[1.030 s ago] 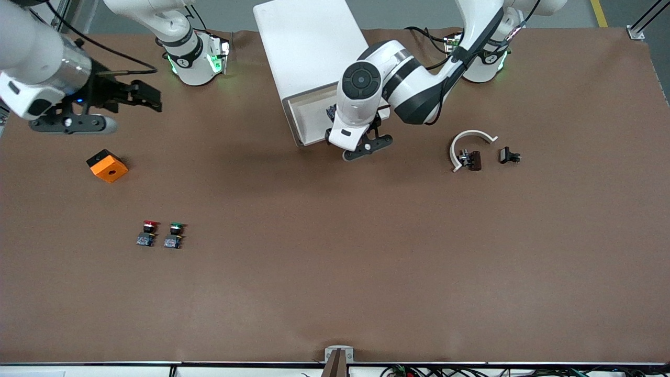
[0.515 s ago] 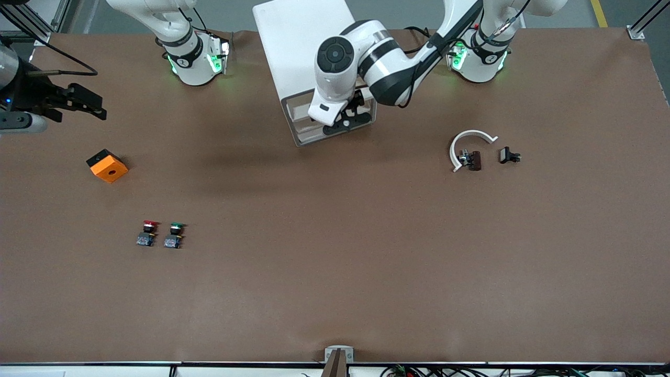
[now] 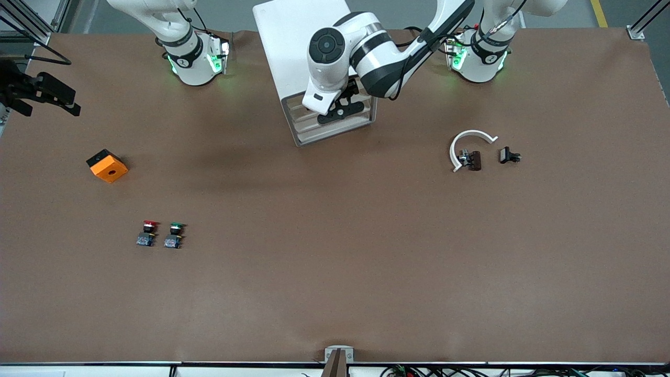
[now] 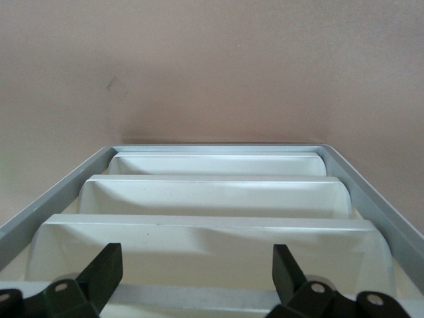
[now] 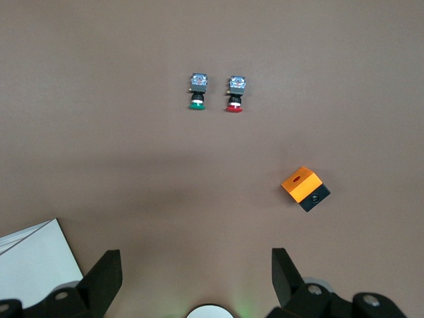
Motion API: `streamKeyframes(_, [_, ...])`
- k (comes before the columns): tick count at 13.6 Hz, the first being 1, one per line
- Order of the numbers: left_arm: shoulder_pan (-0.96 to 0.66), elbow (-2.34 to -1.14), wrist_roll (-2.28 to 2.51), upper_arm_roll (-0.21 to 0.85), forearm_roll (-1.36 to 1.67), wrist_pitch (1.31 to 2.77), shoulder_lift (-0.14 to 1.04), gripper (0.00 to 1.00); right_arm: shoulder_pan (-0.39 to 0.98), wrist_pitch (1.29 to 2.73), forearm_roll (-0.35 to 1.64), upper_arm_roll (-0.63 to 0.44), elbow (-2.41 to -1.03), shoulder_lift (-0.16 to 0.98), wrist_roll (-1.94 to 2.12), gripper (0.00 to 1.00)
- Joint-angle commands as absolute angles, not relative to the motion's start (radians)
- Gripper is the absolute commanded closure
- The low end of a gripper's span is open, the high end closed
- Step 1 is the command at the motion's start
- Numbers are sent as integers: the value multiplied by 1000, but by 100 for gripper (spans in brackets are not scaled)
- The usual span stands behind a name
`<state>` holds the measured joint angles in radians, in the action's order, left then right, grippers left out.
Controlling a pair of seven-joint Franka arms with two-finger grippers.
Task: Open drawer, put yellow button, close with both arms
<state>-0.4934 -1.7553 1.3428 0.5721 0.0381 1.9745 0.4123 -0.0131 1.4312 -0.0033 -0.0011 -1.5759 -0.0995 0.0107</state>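
The white cabinet [image 3: 303,47] stands midway between the arm bases. The drawer [image 3: 297,104] is pushed in, level with the three lower cream fronts [image 4: 212,195]. The yellow button is not in view. My left gripper [image 3: 340,107] hangs open and empty over the cabinet's fronts, and its fingers [image 4: 99,278] stand wide apart above them. My right gripper [image 3: 70,102] is open and empty, up over the table's edge at the right arm's end. In the right wrist view its fingers [image 5: 99,278] are spread over bare table.
A red-capped button [image 3: 149,226] and a green-capped button [image 3: 176,227] stand side by side, with an orange cube [image 3: 107,165] nearby. They also show in the right wrist view. A white curved piece [image 3: 471,137] and small black parts [image 3: 509,155] lie toward the left arm's end.
The pulled-out drawer has been pushed in by my left arm, which moved toward the cabinet with it. My right arm has drawn back toward its end of the table.
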Motion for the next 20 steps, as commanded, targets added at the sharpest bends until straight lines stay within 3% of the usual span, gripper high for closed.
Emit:
streamKeyframes(1, [-485,-1750,1364,581,68,1976,408,0,-35,1424,-18,20,-1565,-101,18,0])
streamKeyframes(9, [-188,-1642,1322,580,-115,1922,400,0,-35,1402,-18,20,-1551,-98,11,0])
streamKeyframes(20, [182,-1525,910,583,-291,1781,353,0,-34,1402,-17,20,-1551,-86,20,0])
